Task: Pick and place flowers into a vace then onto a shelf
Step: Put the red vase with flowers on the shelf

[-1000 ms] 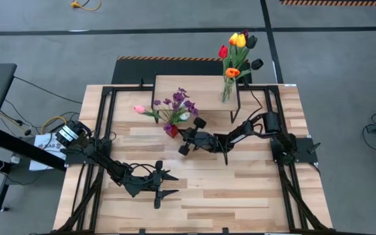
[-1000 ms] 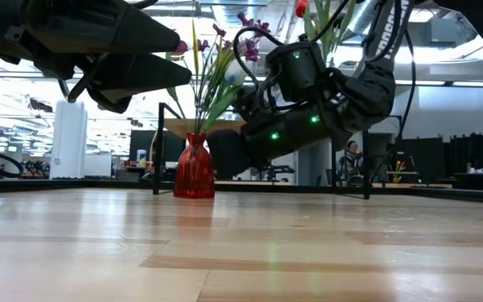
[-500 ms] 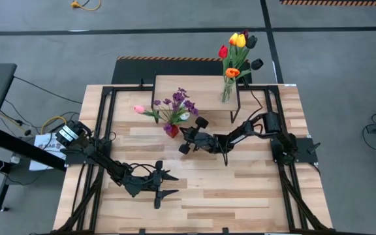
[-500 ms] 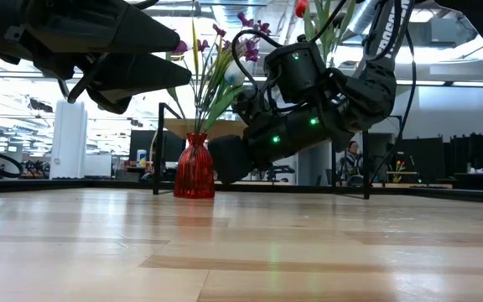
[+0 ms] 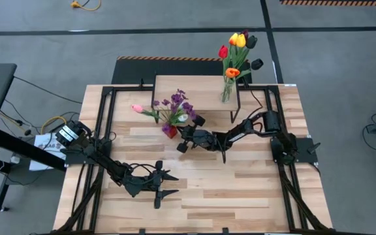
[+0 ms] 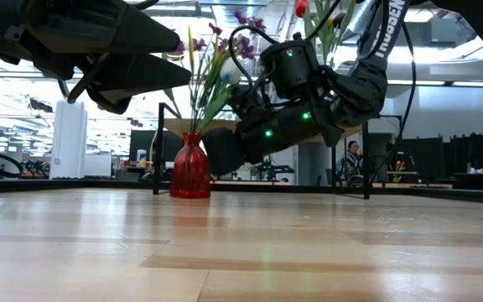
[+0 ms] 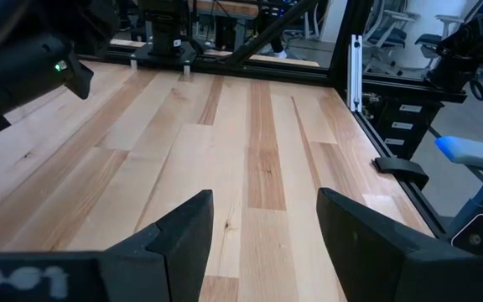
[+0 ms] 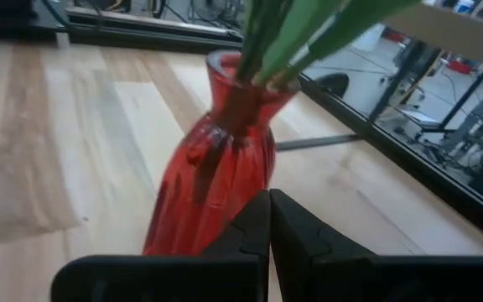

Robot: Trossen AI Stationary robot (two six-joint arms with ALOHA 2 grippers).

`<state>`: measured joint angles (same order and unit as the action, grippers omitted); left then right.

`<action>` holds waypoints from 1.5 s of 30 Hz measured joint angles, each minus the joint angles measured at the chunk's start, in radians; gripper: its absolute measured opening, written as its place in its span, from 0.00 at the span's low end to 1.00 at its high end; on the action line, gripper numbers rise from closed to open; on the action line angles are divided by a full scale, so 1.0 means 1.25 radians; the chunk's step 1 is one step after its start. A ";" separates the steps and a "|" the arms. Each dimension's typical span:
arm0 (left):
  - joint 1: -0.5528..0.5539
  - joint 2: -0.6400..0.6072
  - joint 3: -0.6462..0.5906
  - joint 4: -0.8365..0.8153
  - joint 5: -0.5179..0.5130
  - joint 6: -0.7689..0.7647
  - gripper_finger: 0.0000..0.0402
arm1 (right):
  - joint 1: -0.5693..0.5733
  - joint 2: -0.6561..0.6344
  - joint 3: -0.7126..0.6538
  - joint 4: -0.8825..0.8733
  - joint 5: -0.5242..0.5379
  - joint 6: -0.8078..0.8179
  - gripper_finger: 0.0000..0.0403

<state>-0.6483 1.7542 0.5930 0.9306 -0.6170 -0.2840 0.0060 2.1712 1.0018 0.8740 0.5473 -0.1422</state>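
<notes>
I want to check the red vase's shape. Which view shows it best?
The right wrist view: the red vase fills the frame just past the shut right hand. The low view shows it small; the high view, only a speck; the left wrist view, nothing.

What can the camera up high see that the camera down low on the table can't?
Only the high view shows the clear glass vase of red, yellow and orange tulips standing on the low light-wood shelf. Only the low view shows a person in the room behind. Both show the small red glass vase holding purple sprigs and a pink tulip, with the shut right gripper beside it.
</notes>
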 joint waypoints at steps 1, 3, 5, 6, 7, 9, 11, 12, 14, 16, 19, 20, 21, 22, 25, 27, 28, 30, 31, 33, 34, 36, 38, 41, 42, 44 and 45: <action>0.000 0.000 0.000 0.000 0.000 0.000 0.51 | 0.002 0.000 0.005 -0.003 -0.001 -0.002 0.00; 0.000 0.000 0.000 0.000 0.000 0.000 0.51 | 0.007 0.000 0.010 -0.005 -0.008 -0.011 0.00; 0.000 0.000 0.000 -0.001 0.000 0.000 0.51 | 0.013 0.000 0.013 -0.010 -0.008 -0.013 0.00; 0.000 0.000 0.000 -0.001 0.000 0.000 0.51 | 0.016 0.000 0.013 -0.011 -0.008 -0.012 0.00; 0.000 0.000 0.000 -0.002 0.000 0.000 0.51 | 0.019 0.000 0.013 -0.011 -0.009 -0.013 0.00; 0.000 0.000 0.000 -0.002 0.000 0.000 0.51 | 0.025 0.000 0.013 -0.012 -0.013 -0.012 0.00; 0.000 0.000 0.000 -0.002 0.000 0.000 0.51 | 0.027 0.000 0.013 -0.012 -0.027 -0.012 0.00; 0.000 0.000 0.000 -0.002 0.000 0.000 0.51 | 0.028 0.000 0.013 -0.012 -0.031 -0.012 0.00; 0.000 0.000 0.000 -0.002 0.000 0.000 0.51 | 0.028 0.000 0.013 -0.015 -0.042 -0.012 0.00; 0.000 0.000 0.000 -0.002 0.000 0.000 0.51 | 0.030 0.000 0.013 -0.021 -0.041 -0.012 0.00; 0.000 0.000 0.000 0.000 0.000 0.000 0.51 | 0.042 0.000 0.013 -0.026 -0.035 -0.013 0.00; 0.000 0.000 0.000 -0.001 0.000 -0.001 0.51 | 0.050 0.000 0.013 -0.027 -0.028 -0.013 0.00; 0.000 0.000 0.000 -0.001 0.000 -0.008 0.51 | 0.060 0.000 0.013 -0.030 -0.014 -0.020 0.00; 0.000 0.000 0.000 -0.001 0.002 -0.013 0.51 | 0.071 0.000 0.013 -0.038 0.001 -0.031 0.00; 0.000 0.000 0.000 -0.006 0.006 -0.031 0.51 | 0.105 0.000 0.013 -0.067 0.062 -0.057 0.00; 0.000 0.000 0.000 -0.014 0.004 -0.062 0.51 | 0.126 -0.006 0.006 -0.084 0.087 -0.061 0.00; 0.000 0.000 0.000 -0.019 -0.005 -0.079 0.51 | 0.135 -0.015 -0.003 -0.097 0.091 -0.060 0.00; 0.001 0.000 0.000 -0.025 -0.021 -0.098 0.51 | 0.149 -0.034 -0.018 -0.108 0.091 -0.047 0.00; 0.004 0.000 0.000 -0.025 -0.027 -0.103 0.51 | 0.154 -0.053 -0.031 -0.129 0.099 -0.038 0.00; 0.011 0.000 0.000 -0.025 -0.024 -0.127 0.51 | 0.162 -0.091 -0.058 -0.149 0.114 -0.026 0.00; 0.016 0.000 0.000 -0.024 -0.016 -0.146 0.51 | 0.164 -0.115 -0.077 -0.155 0.126 -0.019 0.00; 0.030 0.000 0.000 -0.006 -0.013 -0.157 0.51 | 0.168 -0.165 -0.120 -0.161 0.153 -0.007 0.00; 0.038 0.000 0.000 0.006 -0.029 -0.187 0.51 | 0.173 -0.222 -0.172 -0.161 0.177 0.016 0.00; 0.021 0.000 0.000 0.007 -0.128 -0.221 0.51 | 0.180 -0.309 -0.255 -0.160 0.191 0.063 0.00; 0.006 0.000 0.000 0.008 -0.186 -0.228 0.51 | 0.180 -0.337 -0.283 -0.161 0.192 0.079 0.00; -0.029 0.000 0.000 0.008 -0.323 -0.236 0.51 | 0.184 -0.389 -0.334 -0.160 0.193 0.114 0.00; -0.048 0.000 0.000 0.008 -0.390 -0.236 0.51 | 0.187 -0.413 -0.359 -0.160 0.193 0.128 0.00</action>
<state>-0.7085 1.7542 0.5929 0.9407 -1.1047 -0.5792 0.2399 1.6552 0.5527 0.6742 0.7891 0.0177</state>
